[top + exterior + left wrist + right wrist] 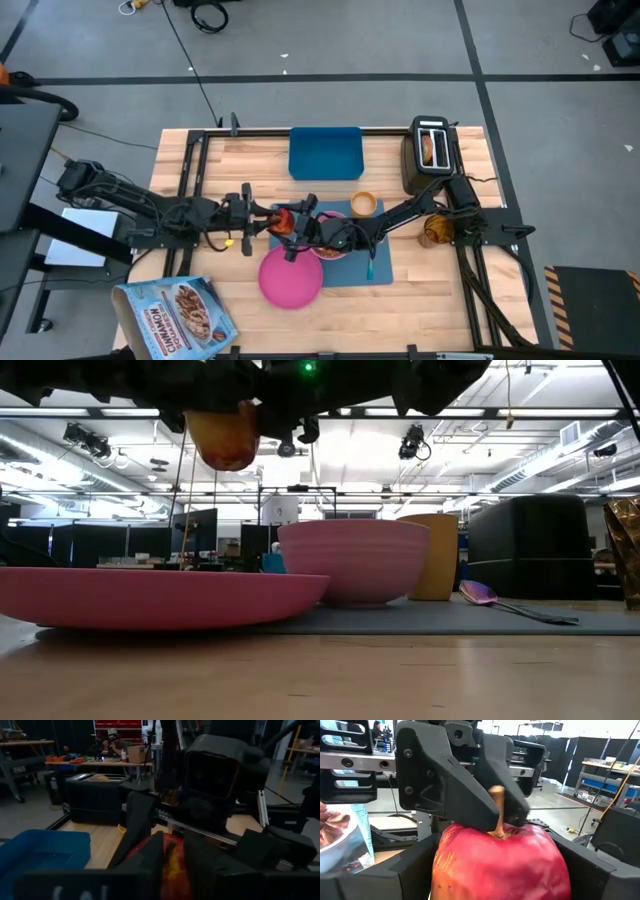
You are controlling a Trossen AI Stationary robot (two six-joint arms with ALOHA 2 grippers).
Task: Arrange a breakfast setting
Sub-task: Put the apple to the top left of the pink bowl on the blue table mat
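The red apple [285, 222] hangs in the air between my two grippers, above the far edge of the pink plate [291, 280]. In the low view the apple [222, 435] is clear of the plate [150, 598]. My left gripper [272, 220] comes from the table's left and my right gripper [303, 226] from the right, and both are shut on the apple. The pink bowl [355, 560], orange cup [363, 204] and teal-handled spoon [371, 262] rest on the slate-blue mat [420, 622]. The toast [428, 148] sticks up out of the black toaster. My left gripper has its two fingers [470, 795] close together at the apple's top, one on each side of the stem [497, 805]. They come almost level from the table's left. The apple [172, 862] hangs below them, stem up. The pads themselves are hidden. My right gripper holds the apple's two flanks [445, 870] between its fingers [412, 875], coming level from the table's right. The apple sits far back between them. It is upright, stem up, lifted clear of the plate.
A bright blue tray [325, 152] lies at the far edge, with the black toaster [415, 165] to its right. A cereal box [175, 312] lies at the near left. A shiny brown object [433, 230] stands by the right arm's base.
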